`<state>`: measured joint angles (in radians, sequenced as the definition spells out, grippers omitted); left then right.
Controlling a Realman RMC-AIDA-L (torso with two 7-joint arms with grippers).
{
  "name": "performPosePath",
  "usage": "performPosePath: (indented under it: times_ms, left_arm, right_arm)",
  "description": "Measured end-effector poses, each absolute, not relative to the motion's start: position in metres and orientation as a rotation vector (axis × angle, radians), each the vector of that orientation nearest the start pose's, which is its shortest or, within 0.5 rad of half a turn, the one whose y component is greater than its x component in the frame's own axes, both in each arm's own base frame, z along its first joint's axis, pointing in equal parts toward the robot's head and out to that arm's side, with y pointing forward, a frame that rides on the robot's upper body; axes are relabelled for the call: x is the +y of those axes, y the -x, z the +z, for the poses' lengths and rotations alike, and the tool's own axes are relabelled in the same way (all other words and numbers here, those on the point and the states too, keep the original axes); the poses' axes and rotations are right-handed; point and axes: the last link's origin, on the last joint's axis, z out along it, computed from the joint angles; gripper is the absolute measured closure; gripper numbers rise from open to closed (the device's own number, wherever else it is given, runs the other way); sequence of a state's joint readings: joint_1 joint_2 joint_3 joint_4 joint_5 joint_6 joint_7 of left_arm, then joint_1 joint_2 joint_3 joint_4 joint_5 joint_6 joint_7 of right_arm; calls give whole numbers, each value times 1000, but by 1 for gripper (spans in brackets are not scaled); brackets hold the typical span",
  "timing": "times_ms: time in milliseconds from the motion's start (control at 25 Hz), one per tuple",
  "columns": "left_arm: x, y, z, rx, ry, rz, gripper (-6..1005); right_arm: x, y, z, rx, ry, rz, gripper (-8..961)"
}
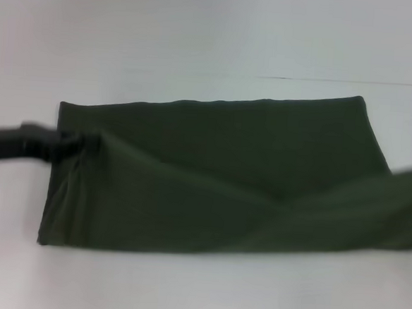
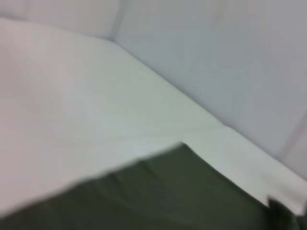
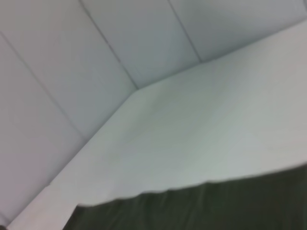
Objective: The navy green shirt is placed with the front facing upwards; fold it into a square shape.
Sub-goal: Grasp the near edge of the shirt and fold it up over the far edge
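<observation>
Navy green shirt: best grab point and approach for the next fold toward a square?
Judging by the head view, the navy green shirt lies as a wide band. Grip a short end's corners, e.g. the left end where the left gripper sits, coming from outside, and carry it across. Right gripper not visible.

left pincer [image 1: 86,142] blurred, shirt [image 1: 218,176] edge cropped

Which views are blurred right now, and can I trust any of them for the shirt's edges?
Head view: soft all over; the navy green shirt outline is readable, the left gripper smeared on its left end. Both wrist views: heavily blurred, only dark cloth against the white table.
</observation>
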<state>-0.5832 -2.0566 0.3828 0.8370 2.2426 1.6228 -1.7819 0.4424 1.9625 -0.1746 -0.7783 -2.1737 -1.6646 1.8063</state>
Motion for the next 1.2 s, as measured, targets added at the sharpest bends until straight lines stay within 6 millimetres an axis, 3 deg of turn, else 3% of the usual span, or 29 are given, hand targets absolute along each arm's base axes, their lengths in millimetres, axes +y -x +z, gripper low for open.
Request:
performPosePath:
  times_ms: [320, 560, 840, 1200]
  left_arm:
    - [404, 273, 61, -1041, 2265, -590, 996]
    - [433, 271, 48, -1019, 2141, -494, 996]
    - [452, 269, 37, -967, 2047, -387, 996]
    - [464, 268, 40, -924, 1970, -338, 984]
  right_arm:
    - [384, -321, 101, 1179, 2082, 712, 896]
    - [425, -306, 79, 1131, 2045, 581, 889]
    - [453, -294, 66, 1064, 1976, 490, 881]
    - [463, -291, 58, 1042, 1928, 470, 871]
